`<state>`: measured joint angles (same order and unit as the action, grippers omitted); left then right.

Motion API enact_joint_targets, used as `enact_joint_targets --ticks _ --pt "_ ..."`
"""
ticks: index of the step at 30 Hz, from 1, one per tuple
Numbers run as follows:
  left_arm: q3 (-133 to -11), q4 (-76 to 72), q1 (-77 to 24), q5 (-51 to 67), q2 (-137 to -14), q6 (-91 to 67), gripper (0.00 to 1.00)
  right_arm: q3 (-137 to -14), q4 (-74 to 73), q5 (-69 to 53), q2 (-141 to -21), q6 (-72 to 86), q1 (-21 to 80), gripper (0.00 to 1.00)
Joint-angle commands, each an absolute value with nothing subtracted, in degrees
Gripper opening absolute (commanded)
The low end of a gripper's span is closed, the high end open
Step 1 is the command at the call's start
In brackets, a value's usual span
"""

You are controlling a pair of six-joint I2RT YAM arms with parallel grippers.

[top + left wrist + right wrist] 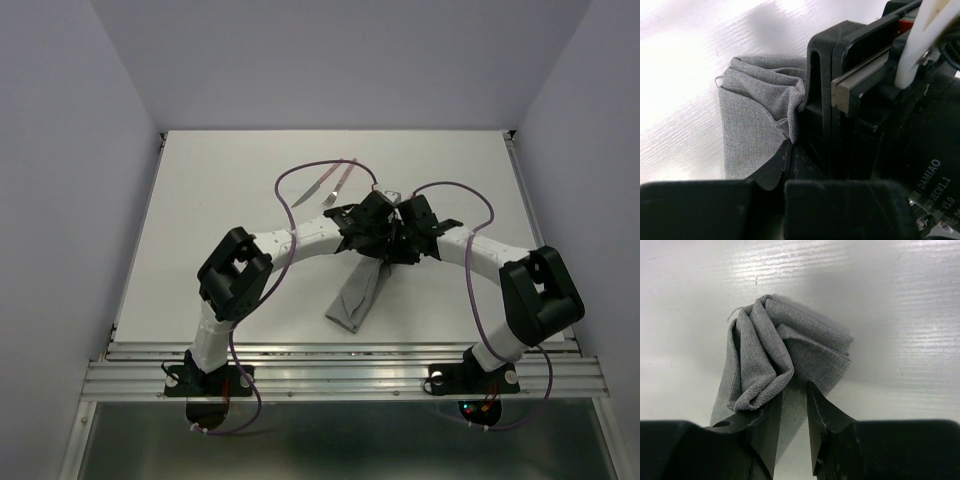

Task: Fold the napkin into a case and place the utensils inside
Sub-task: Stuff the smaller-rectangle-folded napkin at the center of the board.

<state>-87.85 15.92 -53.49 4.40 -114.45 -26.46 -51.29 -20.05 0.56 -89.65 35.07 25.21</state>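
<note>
The grey napkin (357, 297) lies as a narrow folded strip at the table's middle, its far end bunched under both grippers. My left gripper (378, 238) is shut, its tips (787, 150) pinching the crumpled far end of the napkin (752, 115). My right gripper (402, 242) meets it from the right; in the right wrist view its jaws (795, 397) stand a narrow gap apart over the napkin (810, 352), with a fold draped on the left finger (765, 425). The knife and fork (333, 184) lie side by side on the table beyond the grippers, pinkish handles pointing away.
The white table (220, 200) has raised rails at the left and right edges and a metal rail along the near edge (340, 375). Purple cables loop over both arms near the utensils. The right gripper's black body (880, 130) fills the right of the left wrist view.
</note>
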Motion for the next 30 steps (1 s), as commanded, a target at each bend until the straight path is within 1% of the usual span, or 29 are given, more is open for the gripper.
enact_joint_targets --ticks 1,11,13,15,16,17,18,19,25,30 --pt "-87.54 14.85 -52.74 7.11 -111.44 -25.23 0.0 -53.96 -17.31 4.39 -90.79 33.66 25.66 0.31" --pt "-87.8 15.03 -51.07 9.75 -111.62 -25.31 0.0 -53.61 -16.26 6.59 -92.02 34.01 26.19 0.25" --pt "-87.63 15.12 -50.98 9.84 -111.53 -25.4 0.0 -53.35 -15.82 6.15 -92.28 34.19 26.19 0.23" --pt "-87.19 14.86 -50.71 10.02 -111.1 -25.66 0.0 -53.26 -15.73 6.15 -92.37 34.36 26.19 0.19" --pt "-86.93 14.77 -50.71 10.19 -111.01 -25.66 0.0 -53.17 -15.65 6.33 -92.46 34.8 26.19 0.13" --pt "-86.49 14.5 -50.63 10.28 -110.74 -25.75 0.0 -53.17 -15.73 6.5 -92.37 34.98 26.19 0.1" --pt "-86.31 14.5 -50.63 10.37 -110.74 -25.84 0.0 -53.0 -15.65 6.85 -92.11 35.76 26.19 0.03" --pt "-86.31 14.5 -50.63 10.37 -110.74 -25.93 0.0 -52.91 -15.47 7.03 -91.94 36.29 26.19 0.01" --pt "-86.05 16.52 -50.36 10.02 -111.97 -26.54 0.0 -52.21 -14.15 5.89 -90.53 38.14 26.19 0.01" --pt "-83.5 14.42 -50.19 11.07 -111.01 -27.33 0.0 -52.03 -14.06 5.54 -89.65 38.76 26.19 0.01"
